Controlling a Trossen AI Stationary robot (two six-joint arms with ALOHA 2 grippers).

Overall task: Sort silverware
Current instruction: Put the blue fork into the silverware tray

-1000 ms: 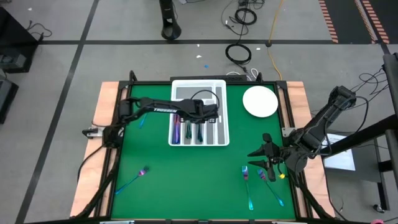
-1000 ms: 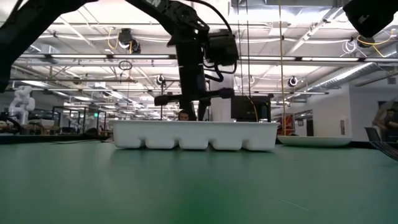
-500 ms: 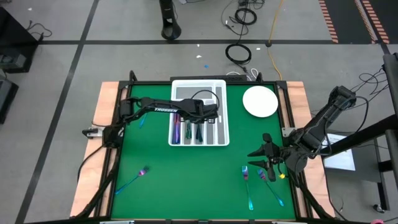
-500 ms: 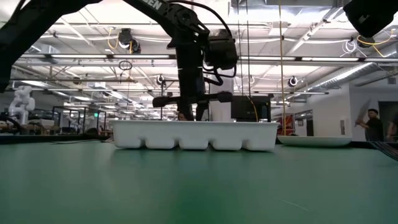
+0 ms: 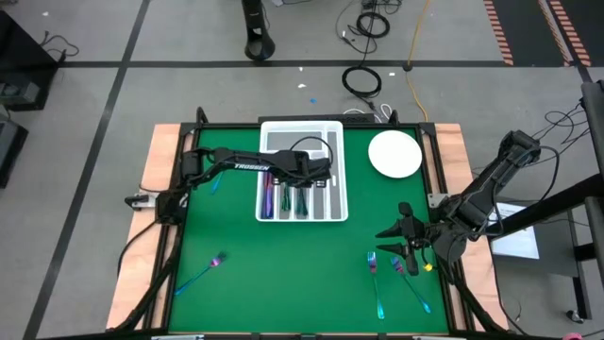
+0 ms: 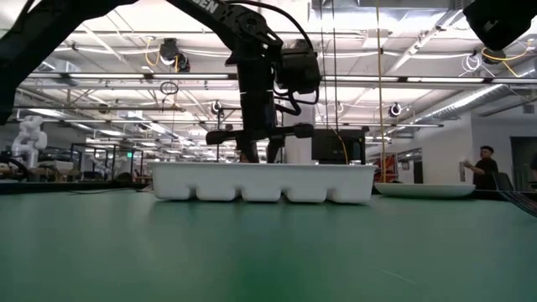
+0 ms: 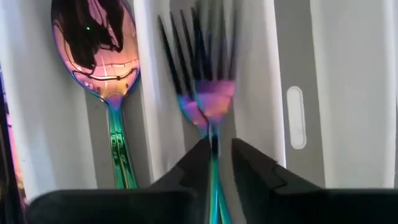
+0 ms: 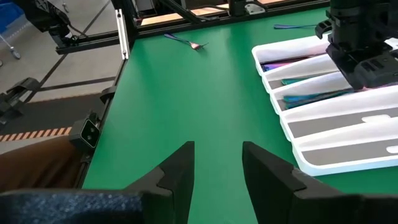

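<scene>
The white tray [image 5: 337, 194] lies at the table's far middle with iridescent silverware in its long slots. My left gripper [image 5: 307, 179] hangs over it, opening around a pink-and-teal fork [image 7: 208, 93]. A spoon [image 7: 99, 56] lies in the slot beside the fork. Loose pieces rest flat on the green mat: one fork [image 5: 200, 274] near the left, a blue piece [image 5: 215, 182] by the left arm, and several [image 5: 377, 269] at the near right. My right gripper [image 5: 401, 244] hovers open beside those, its fingers [image 8: 180, 168] apart and touching nothing. My left gripper is letting go of the fork's slim handle [image 7: 213, 148] just behind its neck, between the two fingers. It comes from above, pointing down into the tray [image 6: 264, 180]. The fork's head [image 7: 202, 56] reaches out past the fingertips over a slot; whether it rests on the tray's floor I cannot tell.
A round white plate [image 5: 394, 154] sits at the far right of the mat. Wooden boards [image 5: 156, 156] and a dark frame border the green mat. The mat's middle is bare. A person [image 6: 482, 168] stands in the room beyond the table.
My left gripper has sunk a little toward the tray, and is letting go of the fork. My right arm has kept still.
</scene>
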